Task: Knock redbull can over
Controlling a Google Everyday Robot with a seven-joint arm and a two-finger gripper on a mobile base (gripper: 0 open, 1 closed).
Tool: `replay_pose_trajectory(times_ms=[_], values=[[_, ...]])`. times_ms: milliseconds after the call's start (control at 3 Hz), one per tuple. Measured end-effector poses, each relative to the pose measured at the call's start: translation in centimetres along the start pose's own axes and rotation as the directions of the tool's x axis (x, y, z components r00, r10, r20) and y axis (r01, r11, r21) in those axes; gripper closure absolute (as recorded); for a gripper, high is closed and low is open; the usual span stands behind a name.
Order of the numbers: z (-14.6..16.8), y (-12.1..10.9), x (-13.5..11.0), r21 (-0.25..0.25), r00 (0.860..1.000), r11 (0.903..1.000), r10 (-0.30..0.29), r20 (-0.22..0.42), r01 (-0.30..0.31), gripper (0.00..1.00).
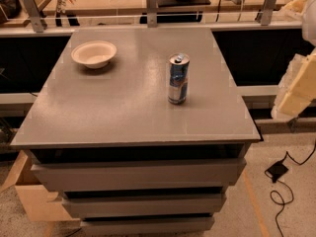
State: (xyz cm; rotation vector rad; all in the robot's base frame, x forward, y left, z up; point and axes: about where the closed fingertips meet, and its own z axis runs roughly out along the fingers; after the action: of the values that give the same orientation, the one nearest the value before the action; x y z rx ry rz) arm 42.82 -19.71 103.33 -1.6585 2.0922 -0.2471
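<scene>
The redbull can (178, 79) stands upright on the grey table top (123, 107), a little right of the middle, with its silver pull-tab top facing up. It is blue and silver. My gripper (294, 92) shows as pale cream-coloured parts at the right edge of the camera view, beyond the table's right edge and apart from the can. It holds nothing that I can see.
A shallow white bowl (94, 54) sits at the table's back left. The table has drawers (138, 174) below its front edge. A railing with metal posts (151, 6) runs behind it. A black cable and adapter (277, 171) lie on the floor at the right.
</scene>
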Motion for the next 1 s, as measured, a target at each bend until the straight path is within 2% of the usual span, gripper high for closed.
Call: replay_pose_trajectory(times_ms=[333, 667, 1000], values=[[0.0, 0.0, 0.0, 0.000, 1.000, 1.0000, 0.000, 0.000, 0.000, 0.00], [1.0, -0.2, -0.6, -0.015, 0.996, 0.9983, 0.057, 0.069, -0.056, 0.00], [4.4, -0.9, -1.9, -0.061, 0.967, 0.9836, 0.179, 0.183, -0.170, 0.00]])
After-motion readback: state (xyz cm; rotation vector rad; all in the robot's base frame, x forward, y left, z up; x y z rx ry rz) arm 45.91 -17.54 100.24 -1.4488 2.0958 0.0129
